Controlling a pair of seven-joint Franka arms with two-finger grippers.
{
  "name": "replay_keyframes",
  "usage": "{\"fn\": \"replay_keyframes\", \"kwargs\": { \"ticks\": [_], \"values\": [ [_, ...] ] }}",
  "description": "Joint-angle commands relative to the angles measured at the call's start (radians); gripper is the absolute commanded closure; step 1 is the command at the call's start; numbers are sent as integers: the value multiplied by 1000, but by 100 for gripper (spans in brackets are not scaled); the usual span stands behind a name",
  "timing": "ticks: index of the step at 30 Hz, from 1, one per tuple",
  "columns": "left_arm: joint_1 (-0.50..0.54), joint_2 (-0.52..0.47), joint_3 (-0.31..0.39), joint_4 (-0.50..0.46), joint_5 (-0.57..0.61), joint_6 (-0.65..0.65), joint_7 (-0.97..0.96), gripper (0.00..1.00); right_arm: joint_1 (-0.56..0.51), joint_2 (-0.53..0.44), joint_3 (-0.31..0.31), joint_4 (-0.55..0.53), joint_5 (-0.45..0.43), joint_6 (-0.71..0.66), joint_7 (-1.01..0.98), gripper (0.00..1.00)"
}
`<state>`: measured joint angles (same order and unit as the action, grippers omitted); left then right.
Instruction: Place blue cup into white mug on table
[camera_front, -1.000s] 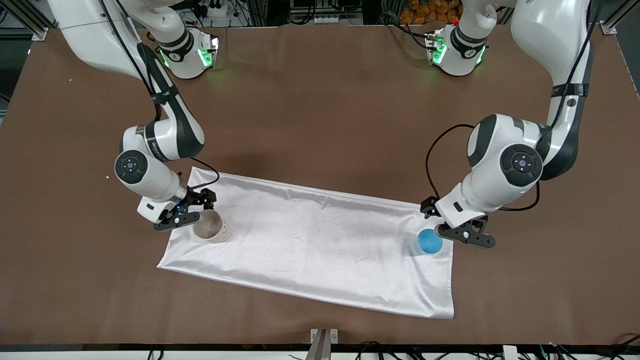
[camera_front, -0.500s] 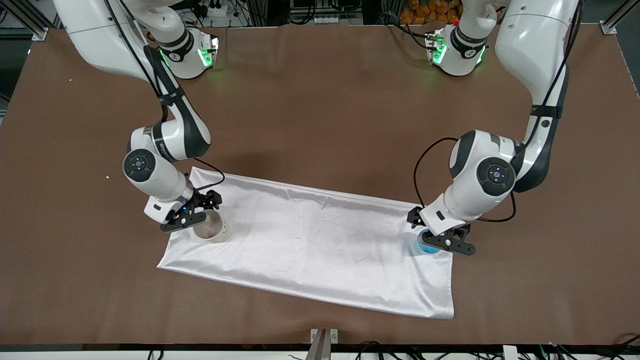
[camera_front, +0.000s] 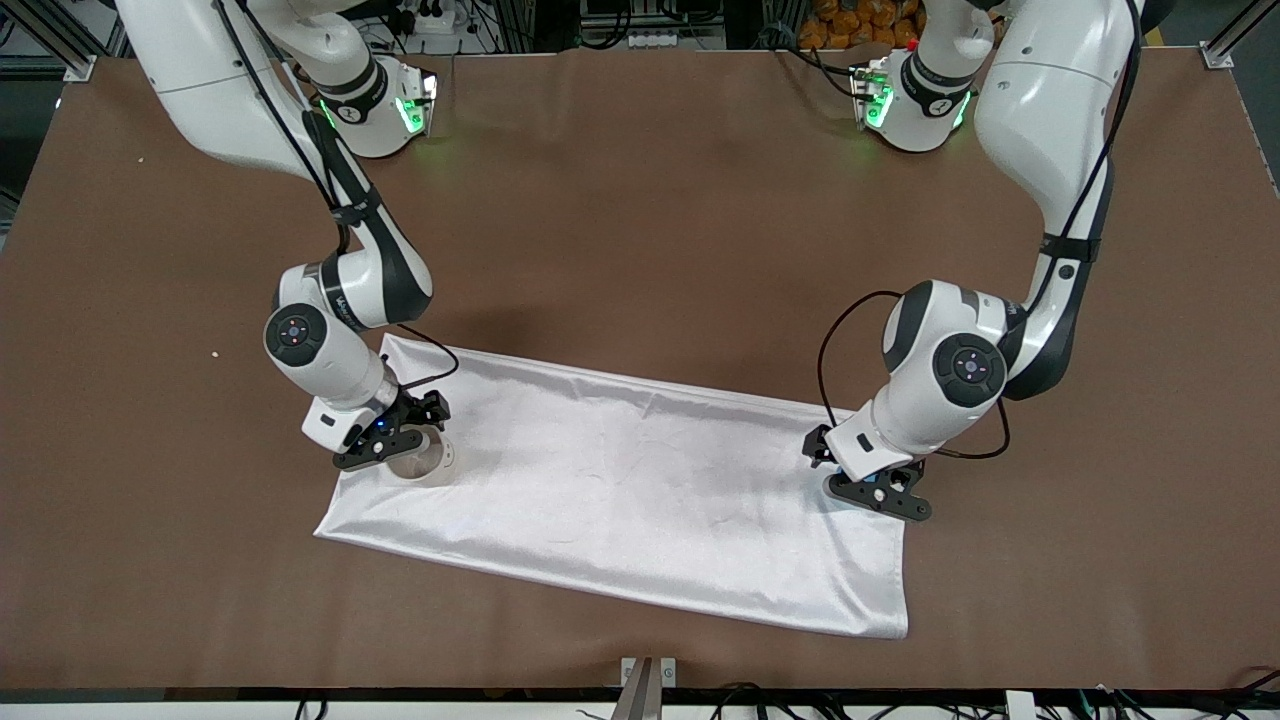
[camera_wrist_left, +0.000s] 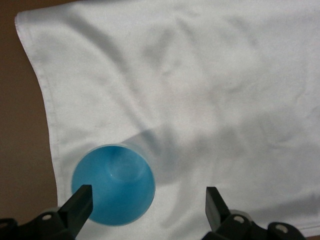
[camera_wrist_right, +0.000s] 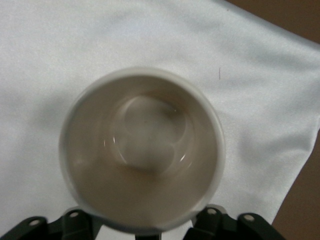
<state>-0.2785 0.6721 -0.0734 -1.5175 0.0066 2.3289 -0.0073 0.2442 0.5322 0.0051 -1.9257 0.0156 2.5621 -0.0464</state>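
Since a second ago, both arms swung inward and down over the white cloth (camera_front: 620, 490): left gripper (camera_front: 878, 490) now directly over the blue cup (camera_wrist_left: 113, 184), hiding it from the front camera; right gripper (camera_front: 388, 447) now over the white mug (camera_front: 425, 462), covering part of its rim; cloth, cup and mug unmoved. Nearest the front edge of the table (camera_front: 640, 200), only the cloth's long hem; slightly farther in, at the cloth's end toward the left arm, blue cup upright, left fingers (camera_wrist_left: 80, 206) spread wide with one just at its rim, gripping nothing. Farther again, at the cloth's corner toward the right arm, white mug upright and empty inside; right gripper low over it, grip impossible to judge. Farthest, both bases along the back edge.
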Motion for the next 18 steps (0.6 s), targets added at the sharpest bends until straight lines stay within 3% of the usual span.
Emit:
{"fn": "replay_keyframes", "kwargs": {
  "ticks": [1, 12, 18],
  "values": [
    [-7, 47, 4, 31, 7, 20, 29, 0, 20, 5, -2, 10, 11, 6, 28, 100],
    [-8, 89, 4, 28, 9, 30, 29, 0, 26, -1, -1, 10, 11, -2, 40, 100],
    [-4, 96, 6, 22, 12, 73, 29, 0, 72, -50, 3, 5, 11, -46, 144, 100]
  ]
}}
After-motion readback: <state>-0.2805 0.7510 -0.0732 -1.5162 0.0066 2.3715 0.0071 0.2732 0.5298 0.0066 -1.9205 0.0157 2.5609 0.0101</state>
